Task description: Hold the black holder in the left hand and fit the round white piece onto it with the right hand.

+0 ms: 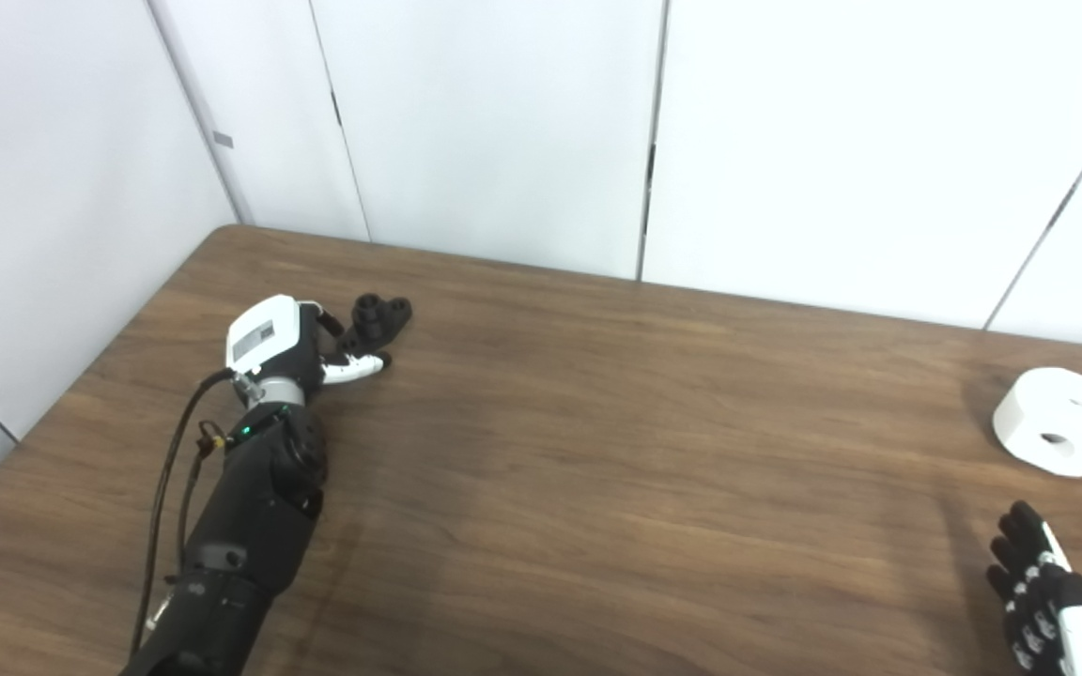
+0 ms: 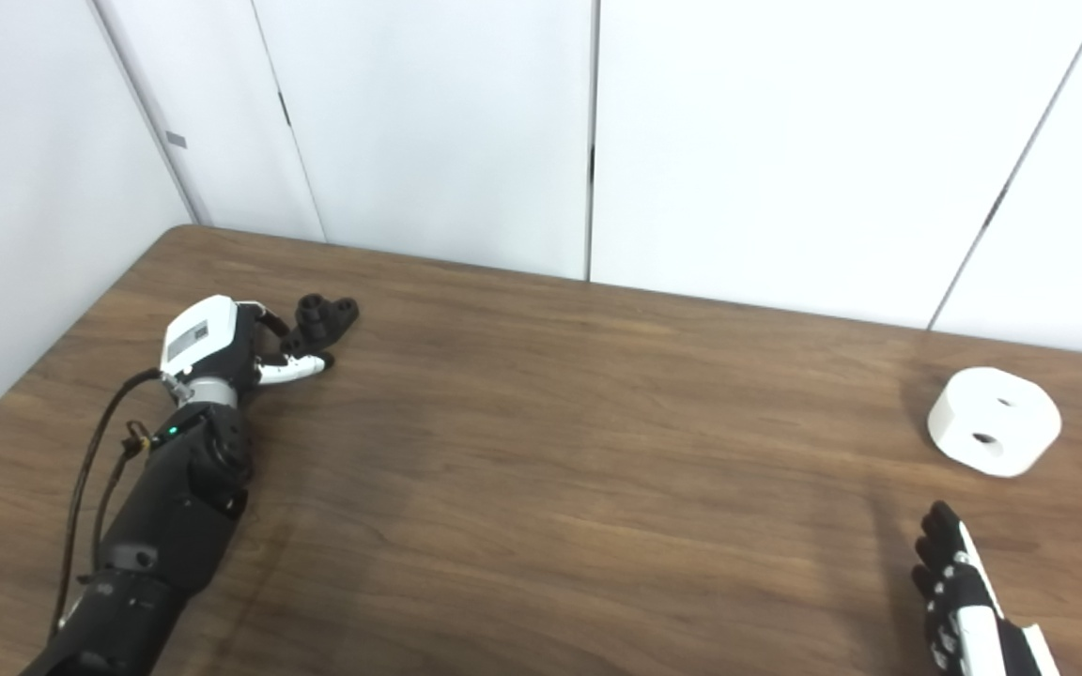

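Note:
The black holder [image 1: 381, 319] lies on the wooden table [image 1: 597, 451] at the far left. My left hand [image 1: 301, 343] is just to the left of it, fingers reaching to its near side and the white-tipped thumb stretched out beside it; the hand is not closed on the holder. The round white piece [image 1: 1062, 421], with holes in its top, lies on the table at the far right. My right hand [image 1: 1039, 591] is at the bottom right corner, fingers straight and apart, empty, a short way in front of the white piece. The same scene shows in the right eye view, with holder [image 2: 325, 317] and white piece [image 2: 994, 420].
White wall panels [image 1: 503, 122] stand behind the table's far edge and along its left side. A black cable [image 1: 165, 469] runs along my left forearm.

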`<state>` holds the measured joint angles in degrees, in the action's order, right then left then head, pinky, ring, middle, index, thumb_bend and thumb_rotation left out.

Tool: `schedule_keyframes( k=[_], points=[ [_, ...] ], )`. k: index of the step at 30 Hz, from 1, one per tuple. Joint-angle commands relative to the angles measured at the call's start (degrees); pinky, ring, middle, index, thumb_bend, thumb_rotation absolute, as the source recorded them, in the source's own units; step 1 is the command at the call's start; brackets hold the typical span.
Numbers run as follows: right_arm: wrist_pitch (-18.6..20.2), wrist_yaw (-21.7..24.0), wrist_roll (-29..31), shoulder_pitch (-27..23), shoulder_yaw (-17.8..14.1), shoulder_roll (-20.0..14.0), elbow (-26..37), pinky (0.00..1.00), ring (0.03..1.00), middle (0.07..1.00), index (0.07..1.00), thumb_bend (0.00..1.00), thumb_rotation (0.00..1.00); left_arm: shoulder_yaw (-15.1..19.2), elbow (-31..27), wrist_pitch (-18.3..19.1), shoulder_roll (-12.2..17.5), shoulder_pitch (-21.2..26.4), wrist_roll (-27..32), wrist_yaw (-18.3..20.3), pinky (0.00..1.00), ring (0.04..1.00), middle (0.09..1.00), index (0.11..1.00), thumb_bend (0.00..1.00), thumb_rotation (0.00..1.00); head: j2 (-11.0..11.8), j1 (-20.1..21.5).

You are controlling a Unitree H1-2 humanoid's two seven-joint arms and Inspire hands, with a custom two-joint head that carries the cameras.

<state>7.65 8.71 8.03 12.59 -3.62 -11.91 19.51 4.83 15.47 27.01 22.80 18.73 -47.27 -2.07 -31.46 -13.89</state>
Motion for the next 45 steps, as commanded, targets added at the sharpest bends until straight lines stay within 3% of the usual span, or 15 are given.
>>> schedule_keyframes(
  k=[1,15,16,19,31,45],
  points=[
    [-0.1,0.4,0.3,0.1,0.3,-0.2,1.0,1.0,1.0,1.0,0.985,0.55,1.0,0.0,-1.0,-0.1,2.0,2.5,0.1,-1.1,0.95,0.927,0.838,0.637,0.84,0.29,-0.1,0.0],
    [-0.4,0.5,0.3,0.1,0.4,-0.1,1.0,1.0,1.0,1.0,0.981,0.57,1.0,-0.5,0.8,-0.1,2.1,2.9,2.1,-5.0,0.91,0.904,0.82,0.578,0.79,0.2,-0.2,0.4],
    [-0.5,0.5,0.4,0.1,0.4,-0.1,1.0,1.0,1.0,1.0,0.981,0.57,1.0,-0.5,1.1,-0.2,2.1,3.0,2.3,-5.8,0.9,0.899,0.813,0.526,0.63,0.13,-0.2,0.4],
    [-0.6,0.6,0.5,0.2,0.3,-0.1,0.9,1.0,1.0,1.0,0.979,0.56,1.0,-1.0,1.9,-0.5,2.2,3.0,3.2,-7.9,0.87,0.882,0.797,0.494,0.53,0.07,-0.2,0.5],
    [-0.6,0.6,0.8,0.0,0.4,-0.1,0.7,1.0,1.0,1.0,0.98,0.57,1.0,-2.6,5.3,-3.5,2.8,3.8,6.6,-13.7,0.79,0.822,0.75,0.489,0.52,0.04,0.0,0.9],
    [0.1,0.5,0.8,-0.4,0.2,-0.4,1.1,1.0,1.0,1.0,0.979,0.6,1.0,-3.8,2.3,-3.3,3.1,2.9,9.0,-12.3,0.72,0.82,0.757,0.489,0.51,0.05,-0.1,1.0]
  ],
)
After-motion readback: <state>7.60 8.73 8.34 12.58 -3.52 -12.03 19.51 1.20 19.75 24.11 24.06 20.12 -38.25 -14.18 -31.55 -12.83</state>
